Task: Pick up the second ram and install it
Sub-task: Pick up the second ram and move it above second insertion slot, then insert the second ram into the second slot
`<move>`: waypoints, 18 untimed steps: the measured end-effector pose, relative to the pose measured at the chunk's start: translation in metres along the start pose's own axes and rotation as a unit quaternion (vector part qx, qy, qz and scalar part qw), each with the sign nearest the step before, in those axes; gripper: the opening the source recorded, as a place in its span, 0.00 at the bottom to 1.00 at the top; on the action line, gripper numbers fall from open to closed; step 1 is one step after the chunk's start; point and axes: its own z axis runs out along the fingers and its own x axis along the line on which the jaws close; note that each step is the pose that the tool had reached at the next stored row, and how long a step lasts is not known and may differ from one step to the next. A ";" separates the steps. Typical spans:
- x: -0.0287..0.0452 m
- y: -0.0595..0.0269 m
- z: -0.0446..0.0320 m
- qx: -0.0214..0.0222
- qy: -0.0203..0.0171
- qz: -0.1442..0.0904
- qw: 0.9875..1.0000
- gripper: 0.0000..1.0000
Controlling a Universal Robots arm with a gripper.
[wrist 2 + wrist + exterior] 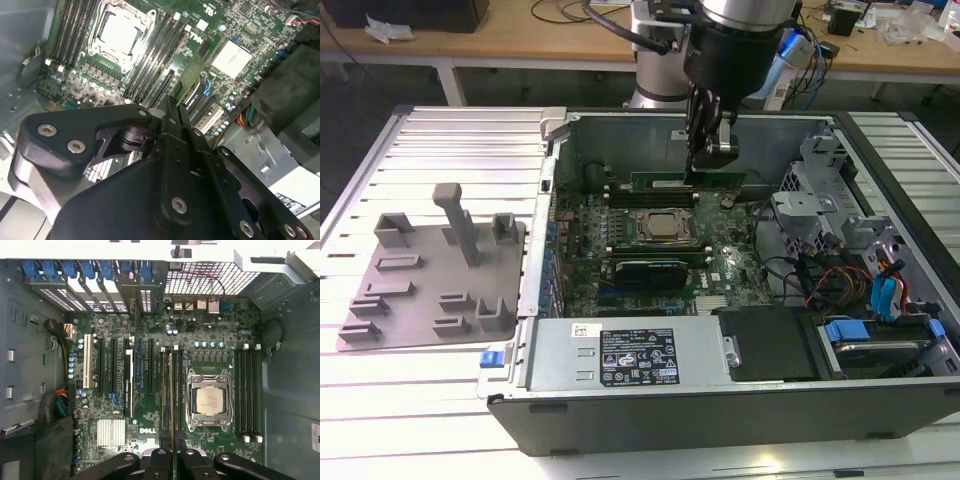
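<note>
**Step in hand:** installation, in the approach stage. Pick-up is judged complete.

**Jaws:** closed on the second ram (172, 390), gripping the thin stick by its two faces. In the first wrist view it runs edge-on out from between them.

**Location:** in the exterior view the second ram (660, 181) hangs level under the arm (740, 30), inside the open computer case (720, 410). It appears clear above the motherboard (215, 340) and not yet in a slot. The edge lines up with the bank of black slots (164, 385) just beside the processor (209, 401).

**Requirement:** seating calls for a straight descent, with the stick square to one slot along its whole length. Whether the slot latches stand open cannot be told.
</note>
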 end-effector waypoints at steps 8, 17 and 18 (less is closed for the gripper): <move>-0.0021 -0.0009 0.0151 0.000 0.000 0.000 1.000 0.11; -0.0068 -0.0015 0.0226 0.000 0.000 0.000 1.000 0.11; -0.0068 -0.0015 0.0226 0.000 0.000 0.000 1.000 0.11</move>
